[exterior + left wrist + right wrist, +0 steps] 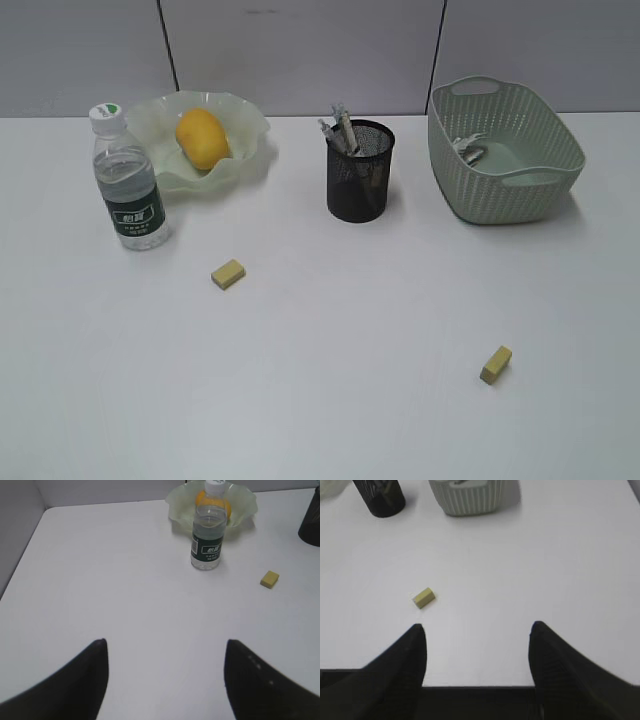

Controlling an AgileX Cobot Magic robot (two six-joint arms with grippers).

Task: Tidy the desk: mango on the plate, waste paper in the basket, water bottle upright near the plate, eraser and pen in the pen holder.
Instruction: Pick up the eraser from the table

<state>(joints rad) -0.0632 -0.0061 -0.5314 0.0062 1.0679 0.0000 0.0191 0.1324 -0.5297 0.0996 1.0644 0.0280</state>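
Note:
The mango [202, 137] lies in the ruffled pale green plate [250, 125] at the back left. The water bottle [128, 180] stands upright just in front of the plate; it also shows in the left wrist view [207, 535]. The black mesh pen holder [359, 175] holds pens. The waste paper [468, 147] lies inside the basket [510, 170]. Two yellow erasers lie on the desk: one [228, 273] near the bottle, one [495, 364] at the front right, also in the right wrist view [423, 598]. My left gripper [165, 645] and right gripper [476, 630] are open and empty; neither shows in the exterior view.
The white desk [340, 330] stretches wide between the objects. Grey partition walls stand behind it. In the right wrist view the desk's front edge [475, 686] lies just below my fingers.

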